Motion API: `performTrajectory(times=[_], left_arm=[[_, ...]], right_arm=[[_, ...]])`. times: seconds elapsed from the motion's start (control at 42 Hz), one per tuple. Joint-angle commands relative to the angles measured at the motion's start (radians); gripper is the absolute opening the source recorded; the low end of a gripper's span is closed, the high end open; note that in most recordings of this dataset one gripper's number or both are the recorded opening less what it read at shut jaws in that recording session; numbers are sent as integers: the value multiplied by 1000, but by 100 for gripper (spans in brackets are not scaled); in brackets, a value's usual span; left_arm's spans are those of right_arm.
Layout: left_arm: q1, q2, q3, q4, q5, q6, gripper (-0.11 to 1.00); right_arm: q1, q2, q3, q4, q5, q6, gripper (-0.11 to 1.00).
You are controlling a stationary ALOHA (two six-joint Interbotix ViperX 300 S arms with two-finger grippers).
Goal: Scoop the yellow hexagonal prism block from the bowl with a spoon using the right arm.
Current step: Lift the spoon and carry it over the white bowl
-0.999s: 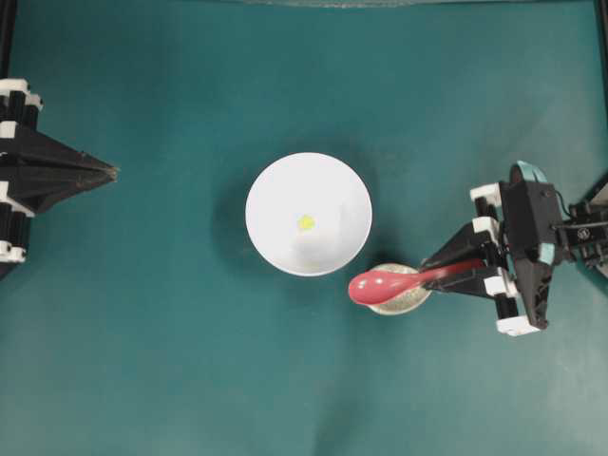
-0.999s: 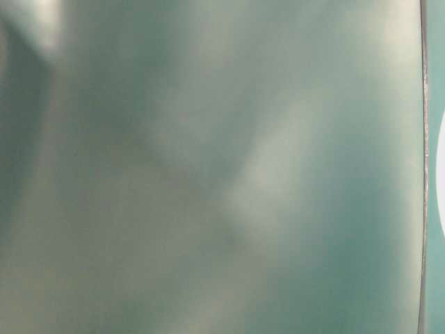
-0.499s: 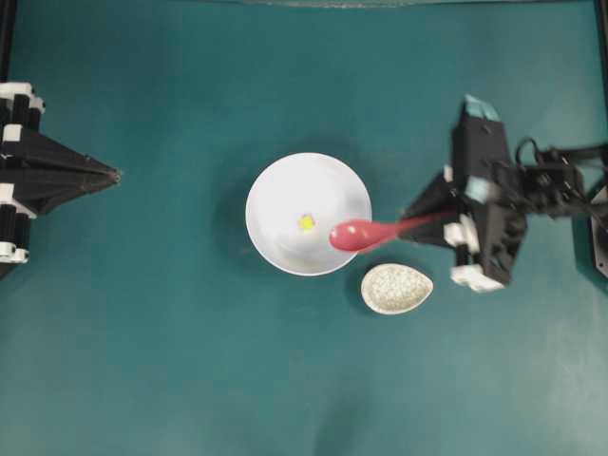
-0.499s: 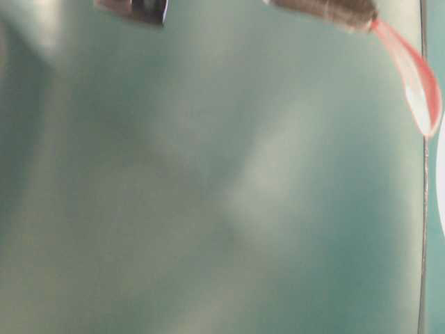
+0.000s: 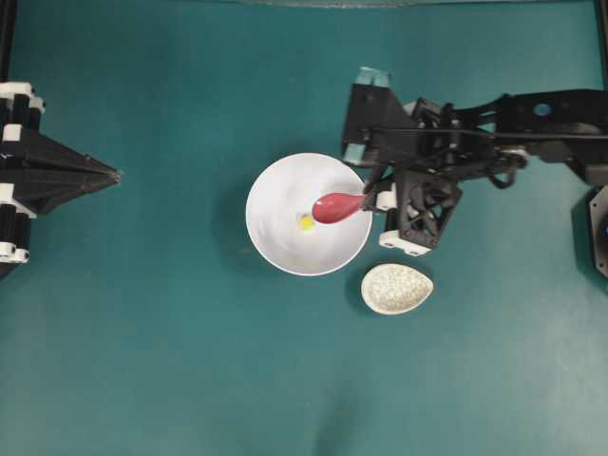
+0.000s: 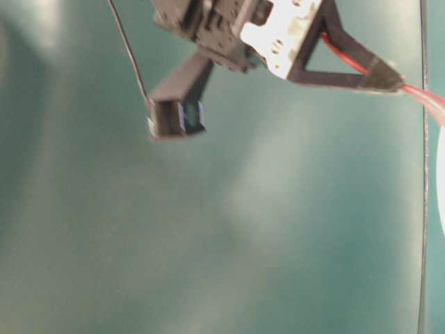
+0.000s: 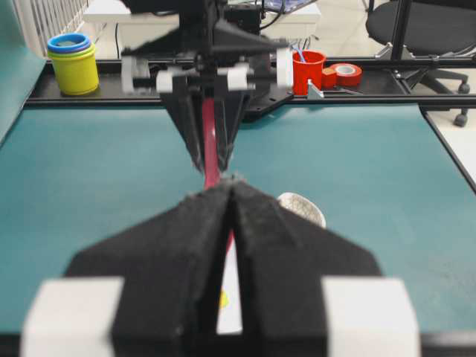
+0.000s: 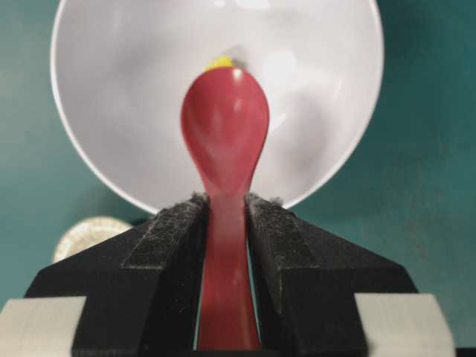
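The white bowl stands mid-table with the tiny yellow hexagonal prism block on its floor. My right gripper is shut on the handle of the pink-red spoon. The scoop hangs over the bowl's right half, just right of the block. The right wrist view shows the spoon held between the fingers, with the block peeking past the scoop's tip inside the bowl. My left gripper rests at the far left, shut and holding nothing.
A small speckled spoon rest lies just right of and below the bowl, with nothing in it. Past the table's far edge, the left wrist view shows stacked yellow and blue cups, a red cup and a tape roll.
My right arm has swung up and left from the spoon rest, carrying the spoon over the bowl until the scoop is beside the block. The left arm has not moved.
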Motion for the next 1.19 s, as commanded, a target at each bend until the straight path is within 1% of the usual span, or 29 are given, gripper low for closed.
performTrajectory(times=[0.0, 0.571, 0.951, 1.165], left_arm=[[0, 8, -21, 3, -14, 0, 0], [-2, 8, -21, 3, -23, 0, 0], [0, 8, -20, 2, -23, 0, 0], [-2, 9, -21, 3, -21, 0, 0]], right_arm=[[-3, 8, -35, 0, 18, 5, 24], [-3, 98, -31, 8, -18, 9, 24], [8, 147, -60, 26, -163, 3, 24], [20, 161, -84, 40, -210, 3, 24]])
